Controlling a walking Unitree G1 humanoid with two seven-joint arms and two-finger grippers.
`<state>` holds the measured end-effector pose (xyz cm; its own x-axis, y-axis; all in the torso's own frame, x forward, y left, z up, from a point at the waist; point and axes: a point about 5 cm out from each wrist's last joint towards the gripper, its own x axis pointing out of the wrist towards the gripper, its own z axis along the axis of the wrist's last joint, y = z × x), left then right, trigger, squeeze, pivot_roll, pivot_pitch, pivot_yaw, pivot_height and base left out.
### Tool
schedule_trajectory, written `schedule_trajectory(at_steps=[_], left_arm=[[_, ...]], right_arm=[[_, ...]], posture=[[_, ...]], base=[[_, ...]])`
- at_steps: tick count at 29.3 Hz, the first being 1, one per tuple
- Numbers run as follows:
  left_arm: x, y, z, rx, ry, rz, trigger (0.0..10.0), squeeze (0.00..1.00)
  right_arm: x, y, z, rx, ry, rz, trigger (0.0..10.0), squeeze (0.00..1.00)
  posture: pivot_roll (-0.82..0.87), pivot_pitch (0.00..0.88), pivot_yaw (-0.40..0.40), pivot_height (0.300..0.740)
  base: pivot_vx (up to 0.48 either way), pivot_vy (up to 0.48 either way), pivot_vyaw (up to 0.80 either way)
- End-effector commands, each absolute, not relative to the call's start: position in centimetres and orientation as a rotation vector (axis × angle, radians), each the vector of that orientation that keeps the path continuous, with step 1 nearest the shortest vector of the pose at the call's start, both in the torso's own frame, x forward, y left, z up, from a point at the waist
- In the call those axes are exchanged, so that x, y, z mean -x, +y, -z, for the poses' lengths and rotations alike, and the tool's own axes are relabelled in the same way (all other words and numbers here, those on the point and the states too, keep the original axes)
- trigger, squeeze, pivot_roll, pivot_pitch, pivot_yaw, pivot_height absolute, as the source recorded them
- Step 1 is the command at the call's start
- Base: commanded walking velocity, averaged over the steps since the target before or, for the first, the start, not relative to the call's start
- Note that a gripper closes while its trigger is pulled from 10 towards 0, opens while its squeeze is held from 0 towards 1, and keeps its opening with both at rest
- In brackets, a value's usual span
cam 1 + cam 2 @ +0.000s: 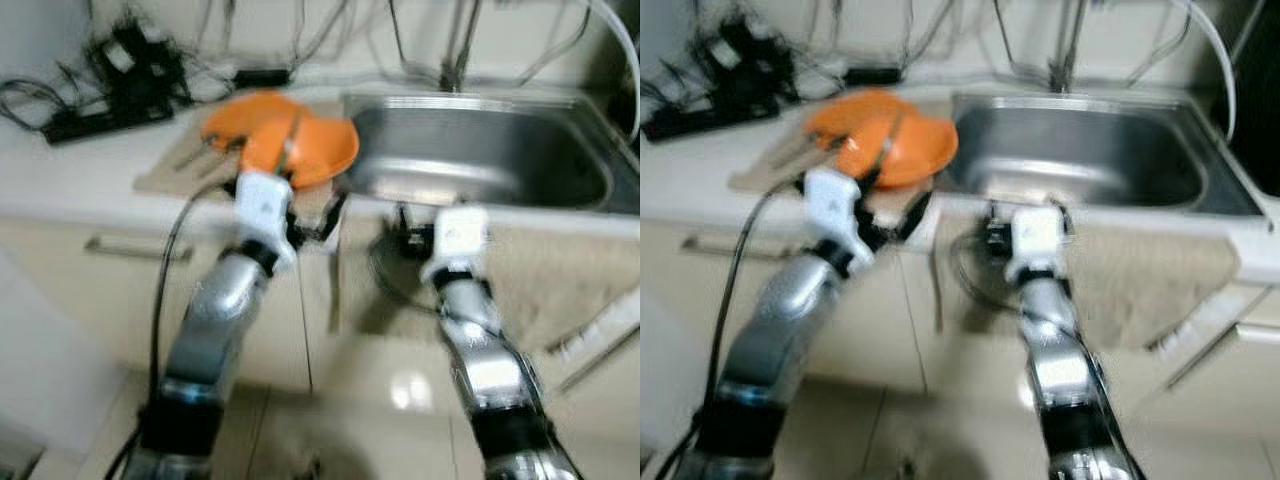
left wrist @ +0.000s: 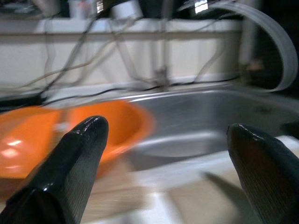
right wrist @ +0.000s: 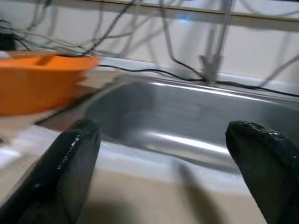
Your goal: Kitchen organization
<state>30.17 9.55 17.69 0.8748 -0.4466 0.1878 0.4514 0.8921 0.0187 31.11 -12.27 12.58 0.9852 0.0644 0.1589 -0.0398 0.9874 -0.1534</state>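
Two tools, both raised in front of the surface [image 1: 70, 170] edge, head views blurred.

Left tool [image 2: 168, 154]: fingers [image 2: 74, 158] spread wide apart, nothing between them. It sits raised above the front edge of the surface, close to the orange bowls [image 1: 285, 140]. Its wrist view looks along the fingers at the orange bowls and the sink beyond.

Right tool [image 3: 166, 163]: fingers [image 3: 65, 163] likewise wide apart, holding nothing. It sits raised at the front rim of the sink [image 1: 480, 150], near its middle. Its wrist view looks into the steel basin, with an orange bowl off to one side.

Orange bowls: what looks like two, overlapping, one tilted against the other. They rest on a flat board or mat [image 1: 175, 165] on the surface, just beside the sink's left wall, one rim reaching over its edge.

Sink: stainless steel, set into the surface, to the robot's right of the bowls. Tap pipes [image 1: 455, 45] rise behind it. A pale hose [image 1: 620, 40] curves down at its far right corner.

Black cables and power strip [image 1: 110, 85]: a tangle at the back left of the surface, with more cables hanging along the wall behind.

Cabinet fronts [image 1: 100, 290]: pale, below the surface, with a bar handle [image 1: 135, 248] on the left one.

Towel [image 1: 560, 285]: beige, hanging from the surface's front edge under the sink's whole width.

Floor [image 1: 370, 400]: glossy pale tiles.
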Motion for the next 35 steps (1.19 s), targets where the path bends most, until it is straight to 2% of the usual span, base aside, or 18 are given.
schedule_trajectory(at_steps=[1, 8, 12, 14, 21, 26, 35], left_arm=[[-29.9, 8.9, -18.4, 0.029, -0.219, 0.480, 10.0, 0.00], [-29.5, 8.8, -20.0, -0.011, -0.311, 0.458, 10.0, 0.00], [-29.8, 9.3, -22.0, -0.008, -0.368, 0.415, 10.0, 0.00], [-29.9, 9.3, -22.2, -0.014, -0.372, 0.409, 10.0, 0.00], [-31.9, 10.8, -22.0, -0.065, -0.296, 0.350, 10.0, 0.00], [-32.1, 10.8, -22.7, -0.058, -0.276, 0.402, 10.0, 0.00], [-31.8, 9.7, -23.3, -0.056, -0.293, 0.449, 10.0, 0.00]], right_arm=[[-31.2, -13.3, -12.7, 0.164, -0.169, -0.028, 10.0, 0.00], [-31.2, -13.3, -13.4, 0.195, -0.231, -0.015, 10.0, 0.00], [-31.4, -14.9, -16.6, 0.205, -0.372, 0.118, 10.0, 0.00], [-31.5, -15.1, -17.0, 0.201, -0.380, 0.128, 10.0, 0.00], [-32.3, -14.9, -16.0, 0.137, -0.297, 0.086, 10.0, 0.00], [-31.9, -14.3, -15.4, 0.133, -0.285, 0.083, 10.0, 0.00], [-31.5, -15.1, -15.3, 0.125, -0.293, 0.133, 10.0, 0.00]], posture=[[0.05, 0.000, 0.051, 0.740], [0.06, 0.000, 0.045, 0.740], [0.06, 0.000, 0.045, 0.740], [0.06, 0.000, 0.047, 0.740], [0.07, 0.000, 0.055, 0.740], [0.07, 0.000, 0.066, 0.740], [0.06, 0.000, 0.079, 0.740]], base=[[0.480, 0.000, 0.00], [0.474, 0.000, 0.00], [0.000, 0.000, 0.00], [0.000, 0.000, 0.00], [0.000, 0.000, 0.00], [0.000, 0.000, 0.00], [0.424, 0.000, 0.00]])
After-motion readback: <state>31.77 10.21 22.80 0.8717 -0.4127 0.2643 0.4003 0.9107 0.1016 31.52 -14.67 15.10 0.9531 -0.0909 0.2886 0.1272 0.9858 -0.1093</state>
